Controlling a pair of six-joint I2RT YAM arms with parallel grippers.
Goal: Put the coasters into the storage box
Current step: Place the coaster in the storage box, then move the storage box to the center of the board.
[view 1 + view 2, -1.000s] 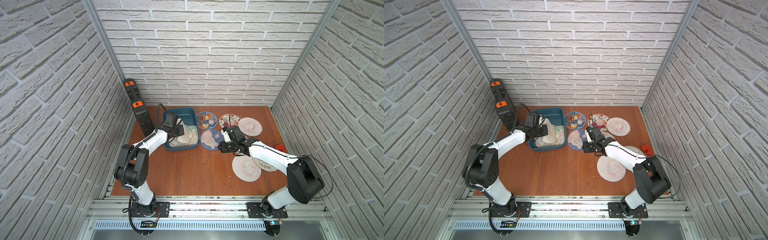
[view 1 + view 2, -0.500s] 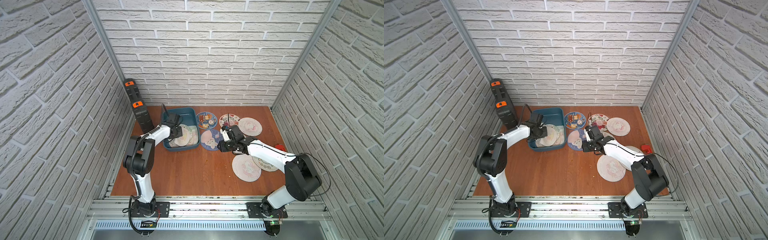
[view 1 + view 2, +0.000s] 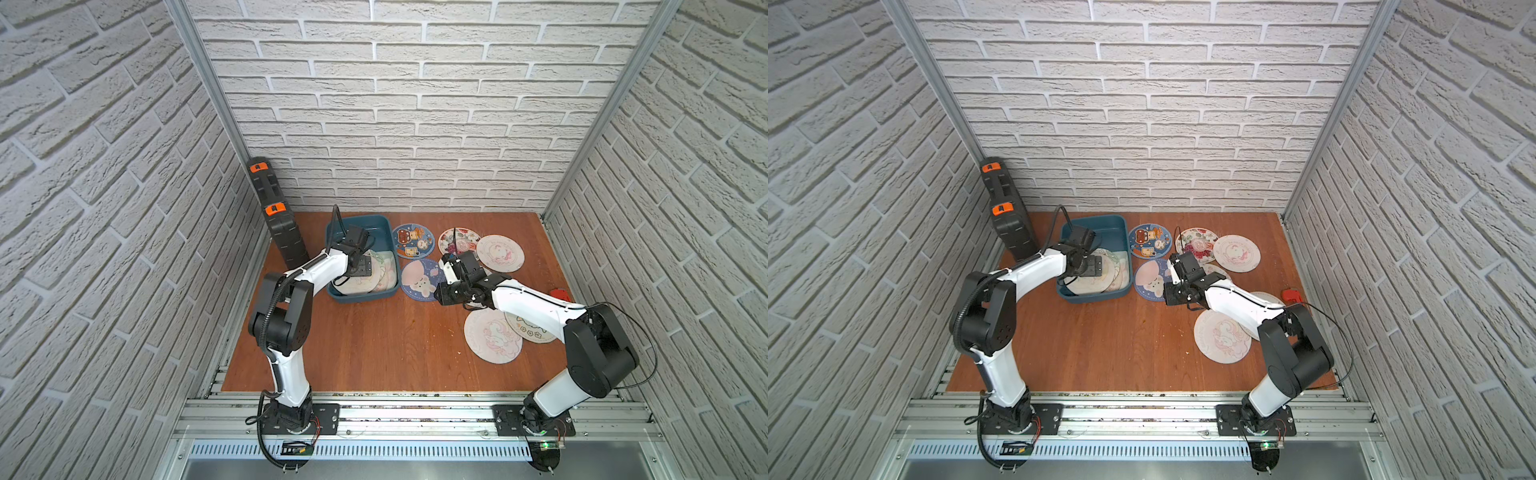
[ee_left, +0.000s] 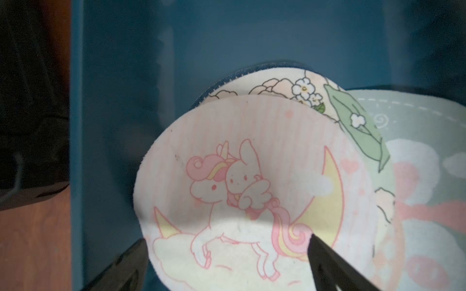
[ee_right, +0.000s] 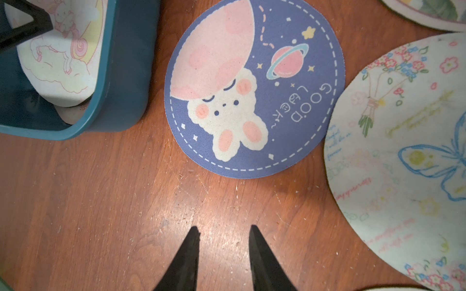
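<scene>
The teal storage box (image 3: 360,218) (image 3: 1096,218) stands at the back left with several coasters inside. My left gripper (image 4: 226,239) (image 3: 363,266) hangs open over it, its fingers wide apart on either side of a pink unicorn coaster (image 4: 252,176) that lies free on a flowered one (image 4: 302,88). My right gripper (image 5: 224,228) (image 3: 439,293) is open over bare wood with nothing between its fingers, just short of a dark blue bunny coaster (image 5: 252,88) (image 3: 419,279) beside the box. More coasters lie to the right, among them a butterfly one (image 5: 403,151) and a pink one (image 3: 493,337).
A tall black case with orange latches (image 3: 282,224) leans in the back left corner next to the box. A small red tool (image 3: 561,294) lies by the right wall. Further coasters (image 3: 413,242) (image 3: 498,253) lie along the back. Brick walls close in three sides.
My left gripper has opened wide and let go of the pink unicorn coaster, which now rests in the box. The right arm has barely moved.
</scene>
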